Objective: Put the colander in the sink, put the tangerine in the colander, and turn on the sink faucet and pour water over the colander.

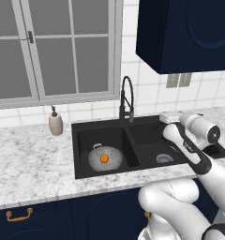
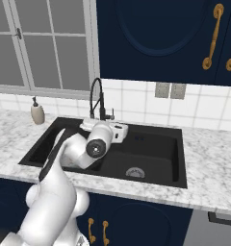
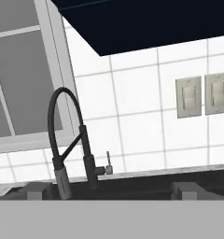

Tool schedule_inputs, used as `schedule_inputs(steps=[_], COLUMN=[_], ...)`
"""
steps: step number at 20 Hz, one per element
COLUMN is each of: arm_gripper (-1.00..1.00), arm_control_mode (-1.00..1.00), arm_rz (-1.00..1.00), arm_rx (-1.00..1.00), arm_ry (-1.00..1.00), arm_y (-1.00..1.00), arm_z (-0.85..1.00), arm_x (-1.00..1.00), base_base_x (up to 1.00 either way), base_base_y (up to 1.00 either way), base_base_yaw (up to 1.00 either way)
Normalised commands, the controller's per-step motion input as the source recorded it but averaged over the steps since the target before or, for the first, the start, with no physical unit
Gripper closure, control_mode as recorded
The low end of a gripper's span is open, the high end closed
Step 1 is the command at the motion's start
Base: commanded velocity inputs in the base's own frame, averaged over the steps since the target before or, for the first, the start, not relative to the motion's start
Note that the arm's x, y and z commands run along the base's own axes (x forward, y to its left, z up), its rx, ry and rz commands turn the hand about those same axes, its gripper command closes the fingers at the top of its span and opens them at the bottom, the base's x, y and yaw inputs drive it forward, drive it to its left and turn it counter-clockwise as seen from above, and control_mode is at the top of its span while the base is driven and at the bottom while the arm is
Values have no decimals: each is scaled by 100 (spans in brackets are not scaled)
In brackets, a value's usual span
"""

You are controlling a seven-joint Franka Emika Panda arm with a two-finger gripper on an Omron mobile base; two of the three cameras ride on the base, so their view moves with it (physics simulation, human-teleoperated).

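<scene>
Plenty of open air above the right basin of the sink [image 1: 81, 150]; the gripper [image 3: 112, 189] sits there with jaws wide apart, looking straight at the sink faucet [image 3: 69, 144]; nothing stands between them; the left basin is mostly taken up by the colander [image 1: 103, 158] with the tangerine [image 1: 104, 159] in it; the soap dispenser [image 1: 55, 123] stands well off on the surface [image 1: 30, 164]; the upper cabinet [image 1: 184, 33] hangs overhead, high up.

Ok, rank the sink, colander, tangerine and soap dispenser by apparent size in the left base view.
1. sink
2. colander
3. soap dispenser, which stands farther back, so its true size against the colander is unsure
4. tangerine
</scene>
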Motion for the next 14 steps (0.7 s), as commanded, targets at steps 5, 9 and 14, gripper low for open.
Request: schedule_inputs(steps=[5,9,14], arm_gripper=[-100,-100,-100], arm_control_mode=[-100,-100,-100], arm_rz=[14,15,1], arm_rx=[0,-4,-9], arm_ry=[-5,-6,-9], arm_y=[0,13,5], arm_z=[17,0,5], arm_x=[19,10,52], base_base_x=[0,0,0], base_base_y=[0,0,0], base_base_yaw=[0,0,0])
